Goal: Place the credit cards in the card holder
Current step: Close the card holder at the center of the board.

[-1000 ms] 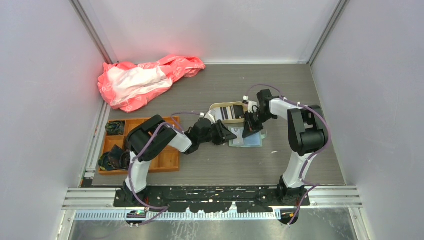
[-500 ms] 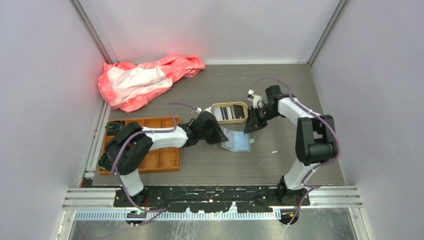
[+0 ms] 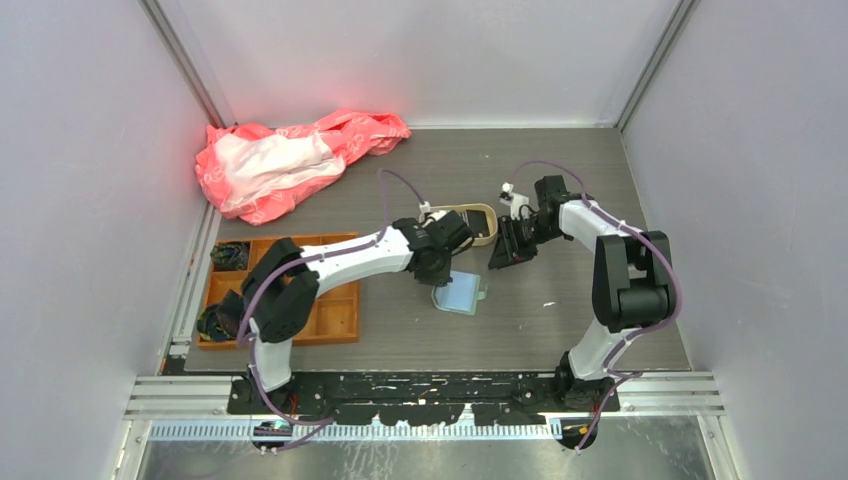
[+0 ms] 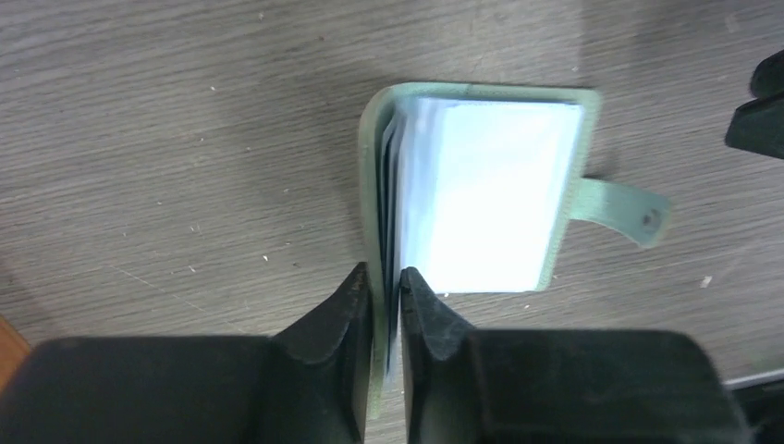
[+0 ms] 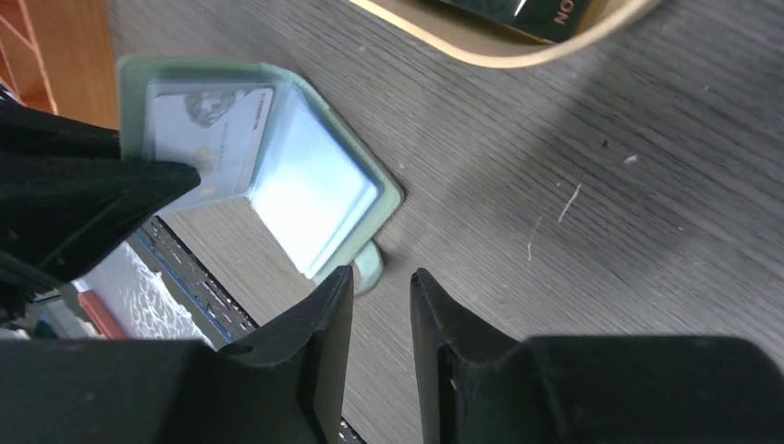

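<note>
The sage-green card holder (image 4: 481,194) lies open on the table, its pale blue clear pockets facing up and its snap tab (image 4: 629,211) sticking out. My left gripper (image 4: 384,282) is shut on the holder's left cover edge and some pocket leaves. From the top view the holder (image 3: 462,296) sits just below the left gripper (image 3: 449,268). A pale credit card (image 5: 211,125) sits in one pocket. A black credit card (image 5: 532,11) lies in the beige tray (image 5: 499,51). My right gripper (image 5: 381,282) is open and empty, just right of the holder.
The beige round-cornered tray (image 3: 484,226) stands right behind the left wrist. An orange compartment tray (image 3: 330,318) with dark items sits at the left. A pink and white bag (image 3: 290,160) lies at the back left. Grey walls close in both sides.
The left gripper closed on the holder's cover and dragged it nearer and leftward. The right gripper opened and rose a little.
</note>
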Tool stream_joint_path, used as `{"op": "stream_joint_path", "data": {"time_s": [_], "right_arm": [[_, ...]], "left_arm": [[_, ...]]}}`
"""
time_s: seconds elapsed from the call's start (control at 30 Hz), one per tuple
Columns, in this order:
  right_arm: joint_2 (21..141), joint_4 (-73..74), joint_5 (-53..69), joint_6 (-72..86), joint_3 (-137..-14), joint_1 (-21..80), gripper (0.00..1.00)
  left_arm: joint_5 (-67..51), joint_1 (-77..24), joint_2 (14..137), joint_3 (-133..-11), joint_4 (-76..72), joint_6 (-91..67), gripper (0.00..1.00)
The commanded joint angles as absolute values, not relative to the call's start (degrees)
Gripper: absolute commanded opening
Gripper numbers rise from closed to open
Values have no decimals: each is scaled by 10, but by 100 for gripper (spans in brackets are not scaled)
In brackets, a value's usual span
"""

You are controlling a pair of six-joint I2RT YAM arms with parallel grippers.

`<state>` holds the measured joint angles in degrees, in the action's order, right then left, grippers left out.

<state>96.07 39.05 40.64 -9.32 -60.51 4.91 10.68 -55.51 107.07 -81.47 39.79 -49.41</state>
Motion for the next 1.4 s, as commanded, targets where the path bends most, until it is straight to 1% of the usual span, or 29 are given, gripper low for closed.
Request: {"op": "stream_joint_path", "data": {"time_s": [0.0,0.1,0.17,0.2,0.33,0.53,0.83,0.93,1.07,1.23,1.37], "right_arm": [[987,388,410,-73,-611,52,36],[1011,399,406,-70,-617,62,36],[1022,407,403,-70,-622,70,36],[1028,410,401,-72,-624,77,35],[1046,431,389,-80,-639,102,31],[1056,438,390,-81,-648,131,28],[1050,435,380,-78,-654,122,28],[1047,430,380,-74,-649,110,29],[1056,433,373,-73,-650,110,29],[1068,439,364,-73,-654,110,29],[1066,440,352,-73,-658,109,29]], "left_arm": [[114,-568,1113,-880,477,-450,20],[91,-570,1115,-899,466,-438,27],[73,-570,1108,-895,441,-438,34],[61,-570,1104,-891,424,-438,36],[29,-571,1093,-879,383,-442,37],[-38,-573,1084,-846,294,-458,33],[-119,-569,1107,-792,174,-498,35],[-138,-568,1112,-784,147,-503,37],[-159,-567,1113,-779,108,-511,43],[-206,-562,1123,-757,27,-544,49],[-219,-561,1132,-757,12,-553,51]]}}
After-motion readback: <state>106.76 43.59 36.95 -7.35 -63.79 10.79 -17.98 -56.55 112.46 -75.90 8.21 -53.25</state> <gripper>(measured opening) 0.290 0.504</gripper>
